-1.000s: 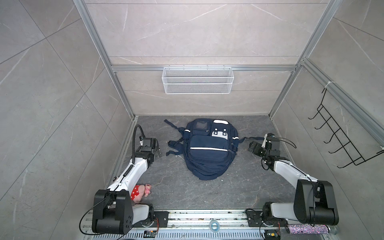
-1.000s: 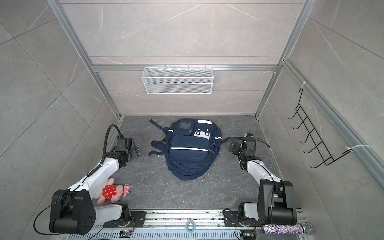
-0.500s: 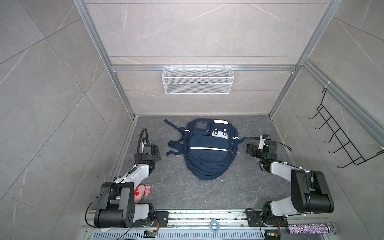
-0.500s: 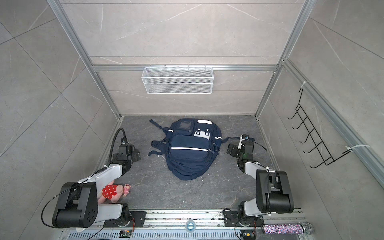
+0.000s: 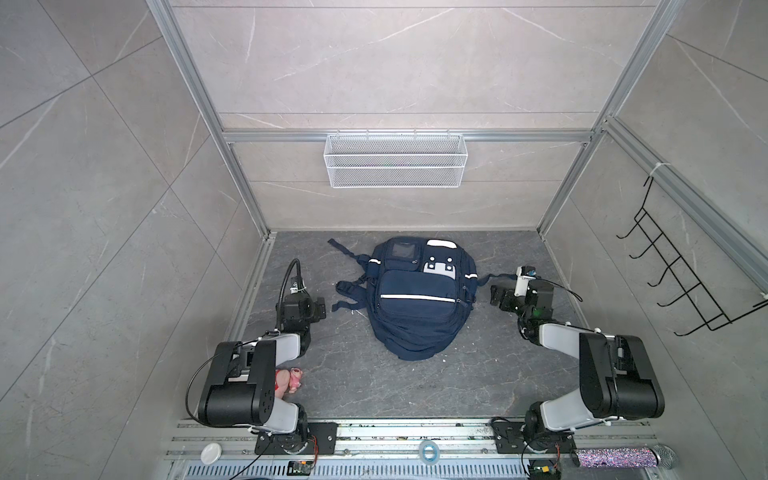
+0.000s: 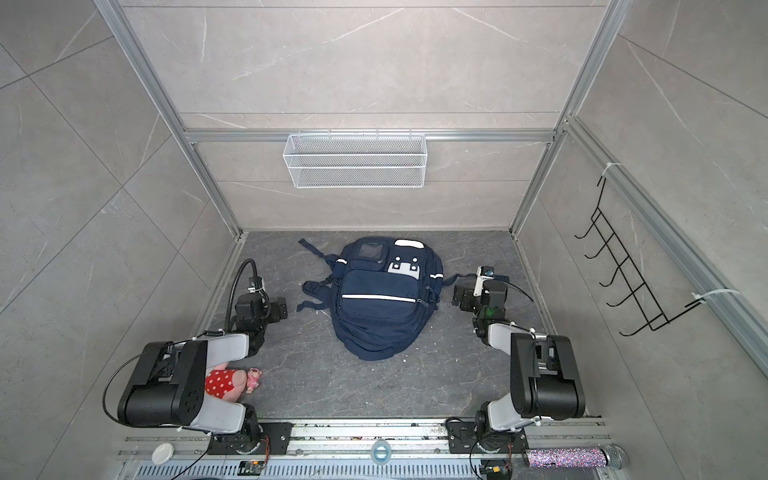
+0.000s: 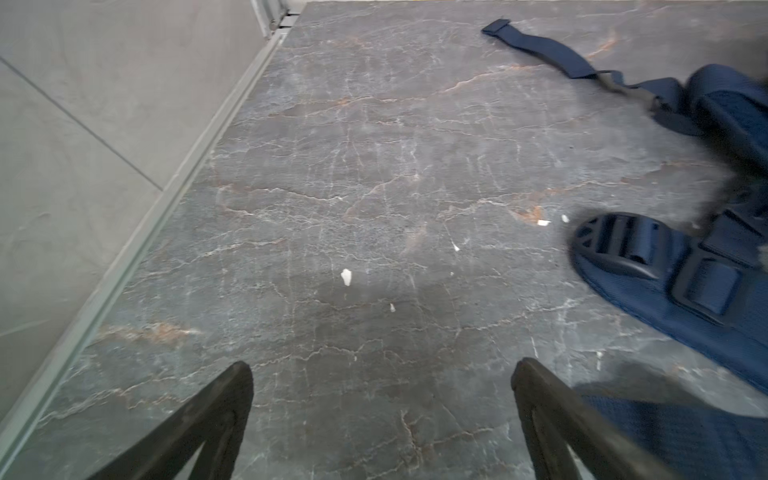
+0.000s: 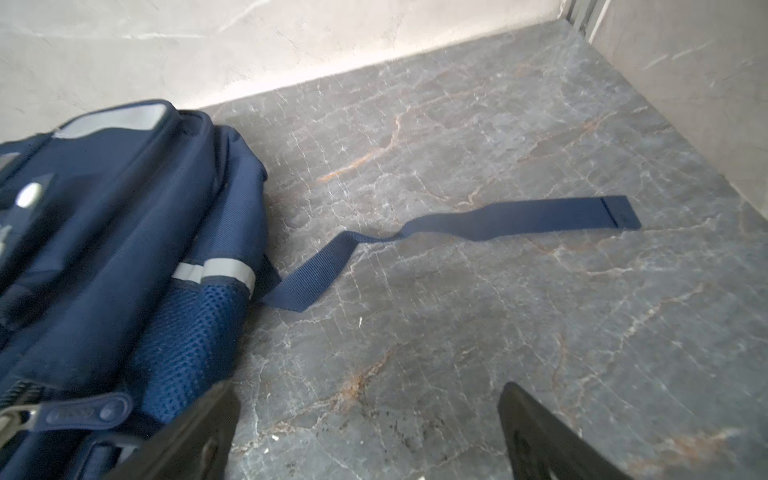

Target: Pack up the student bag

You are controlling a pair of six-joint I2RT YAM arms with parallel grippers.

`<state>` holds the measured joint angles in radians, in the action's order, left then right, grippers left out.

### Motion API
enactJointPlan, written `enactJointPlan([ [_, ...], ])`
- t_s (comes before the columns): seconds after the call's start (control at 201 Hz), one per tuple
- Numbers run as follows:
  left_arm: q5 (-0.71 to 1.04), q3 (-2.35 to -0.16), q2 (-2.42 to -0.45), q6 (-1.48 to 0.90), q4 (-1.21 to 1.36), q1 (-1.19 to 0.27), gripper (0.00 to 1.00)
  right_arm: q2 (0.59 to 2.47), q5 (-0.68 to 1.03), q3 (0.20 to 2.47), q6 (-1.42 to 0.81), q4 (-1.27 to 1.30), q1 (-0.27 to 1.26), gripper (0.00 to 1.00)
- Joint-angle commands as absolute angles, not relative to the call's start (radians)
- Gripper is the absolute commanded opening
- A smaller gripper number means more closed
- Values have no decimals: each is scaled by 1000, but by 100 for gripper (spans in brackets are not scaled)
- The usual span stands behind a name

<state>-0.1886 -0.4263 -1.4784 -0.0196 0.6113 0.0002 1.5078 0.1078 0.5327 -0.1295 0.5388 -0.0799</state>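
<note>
Student bag point(image 5: 415, 307) lies flat; plush toy point(image 6: 232, 382) well apart.

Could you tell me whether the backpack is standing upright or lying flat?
Lying flat. In both top views the backpack rests on the table with its whole front facing up and its straps spread out beside it.

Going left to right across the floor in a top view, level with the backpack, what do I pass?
Left gripper → student bag → right gripper.
</note>
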Motion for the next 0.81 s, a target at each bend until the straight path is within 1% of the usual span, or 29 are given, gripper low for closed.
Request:
enactJointPlan([
  [0.0, -69, -364, -1504, 8, 845, 32, 100, 1469, 146, 457, -99, 670, -78, 100],
  [0.065, -77, -370, -1501, -1, 825, 35, 100, 1462, 138, 414, -85, 744, -63, 100],
  [0.115, -84, -368, -1504, 1, 834, 32, 100, 1474, 47, 363, -68, 826, -21, 100],
  [0.139, -83, -370, -1502, 0, 826, 32, 100, 1515, 15, 323, -62, 957, -2, 100],
  [0.164, -85, -368, -1504, 1, 835, 32, 100, 1548, 22, 304, -71, 1057, -1, 100],
  [0.224, -89, -366, -1503, 1, 836, 32, 100, 1496, 2, 342, -62, 884, 0, 100],
  [0.274, -98, -362, -1503, 1, 845, 30, 100, 1529, -6, 326, -66, 980, 1, 100],
  [0.329, -117, -359, -1500, -3, 848, 29, 100, 1507, -9, 340, -60, 909, 4, 100],
  [0.393, -118, -355, -1498, -2, 853, 29, 100, 1520, -10, 338, -55, 945, 14, 100],
  [0.453, -116, -355, -1499, -2, 854, 29, 100, 1511, 19, 360, -34, 879, 19, 100],
  [0.807, -112, -359, -1502, -3, 846, 31, 100, 1517, 15, 357, -32, 896, 23, 100],
])
